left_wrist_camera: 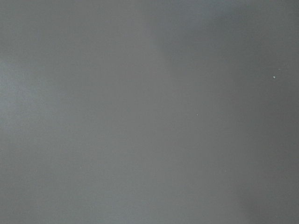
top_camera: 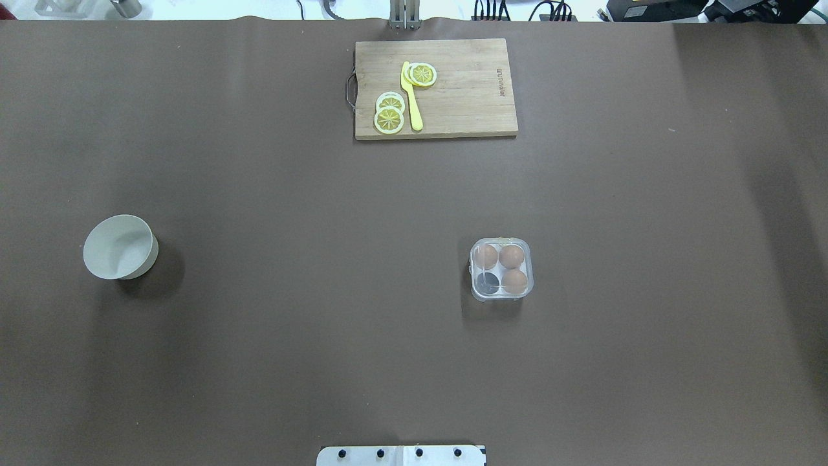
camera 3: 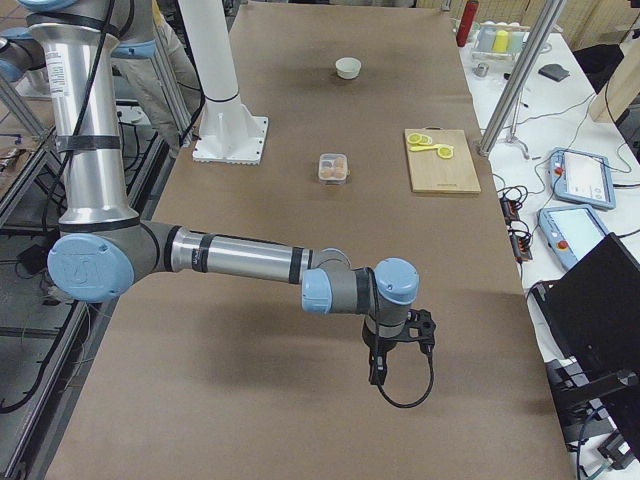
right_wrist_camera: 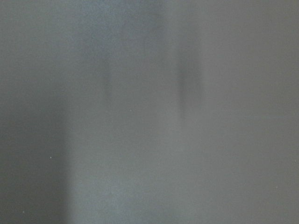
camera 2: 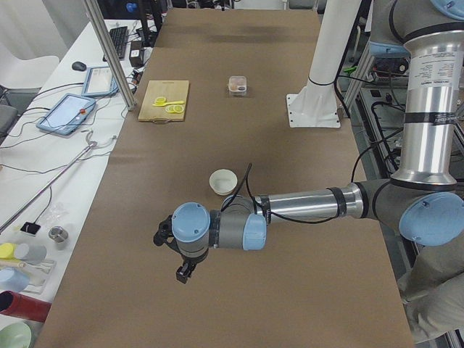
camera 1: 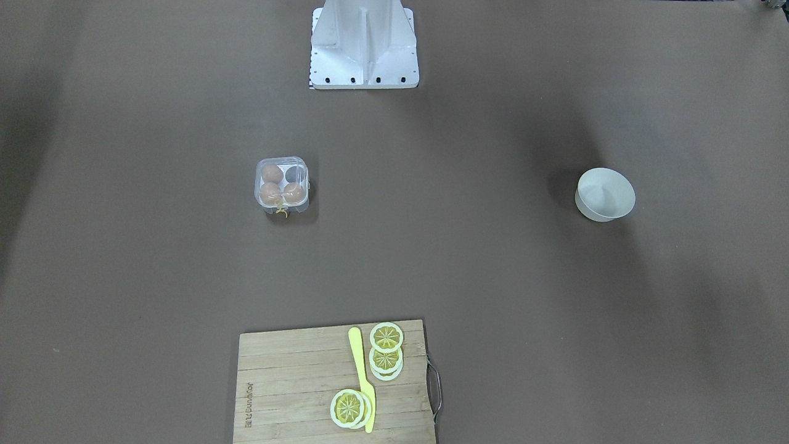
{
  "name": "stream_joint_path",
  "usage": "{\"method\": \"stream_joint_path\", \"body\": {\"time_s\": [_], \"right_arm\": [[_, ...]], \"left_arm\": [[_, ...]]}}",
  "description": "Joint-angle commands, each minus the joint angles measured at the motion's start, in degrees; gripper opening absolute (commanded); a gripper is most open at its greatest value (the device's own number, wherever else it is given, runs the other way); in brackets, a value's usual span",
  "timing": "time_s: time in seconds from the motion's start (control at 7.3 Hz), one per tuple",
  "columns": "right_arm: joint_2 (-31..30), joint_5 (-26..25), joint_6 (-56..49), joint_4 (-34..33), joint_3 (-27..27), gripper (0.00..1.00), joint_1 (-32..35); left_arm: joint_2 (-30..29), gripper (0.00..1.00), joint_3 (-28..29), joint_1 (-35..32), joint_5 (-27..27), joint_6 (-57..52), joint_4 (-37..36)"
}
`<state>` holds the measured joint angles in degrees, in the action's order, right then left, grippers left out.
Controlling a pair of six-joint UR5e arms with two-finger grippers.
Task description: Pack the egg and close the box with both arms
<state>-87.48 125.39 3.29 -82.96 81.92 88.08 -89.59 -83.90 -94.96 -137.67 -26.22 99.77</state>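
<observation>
The clear egg box (top_camera: pixel 501 270) stands on the brown table right of centre, but left of centre in the front view (camera 1: pixel 282 185). Three brown eggs sit in its cells, one of them here (top_camera: pixel 511 256); the fourth cell (top_camera: pixel 487 281) is empty. The clear lid looks down over the cells, and the yellow string (camera 1: pixel 282 213) hangs at one side. Both arms are held low, far from the box. The left gripper (camera 2: pixel 183 274) and the right gripper (camera 3: pixel 378 374) show only in the side views, so I cannot tell whether they are open or shut. Both wrist views show only blurred table.
An empty white bowl (top_camera: pixel 119 247) stands at the table's left. A wooden cutting board (top_camera: pixel 466 97) at the far edge carries lemon slices (top_camera: pixel 389 120) and a yellow knife (top_camera: pixel 411 97). The white mounting stand (camera 1: pixel 363 46) is at the robot's side.
</observation>
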Motion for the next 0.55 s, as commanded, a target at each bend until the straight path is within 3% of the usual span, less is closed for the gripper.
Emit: {"method": "stream_joint_path", "body": {"time_s": [0.0, 0.27, 0.41], "right_arm": [[-4.87, 0.82, -0.03, -0.01, 6.3, 1.0, 0.07], [-5.25, 2.57, 0.58, -0.53, 8.17, 1.0, 0.33], [-4.46, 6.24, 0.84, -3.93, 8.17, 1.0, 0.68]], "left_arm": [[-0.49, 0.97, 0.05, -0.05, 0.03, 0.29, -0.28], [-0.67, 0.97, 0.05, -0.05, 0.12, 0.47, -0.28], [-0.84, 0.97, 0.14, -0.05, 0.12, 0.47, -0.28]]}}
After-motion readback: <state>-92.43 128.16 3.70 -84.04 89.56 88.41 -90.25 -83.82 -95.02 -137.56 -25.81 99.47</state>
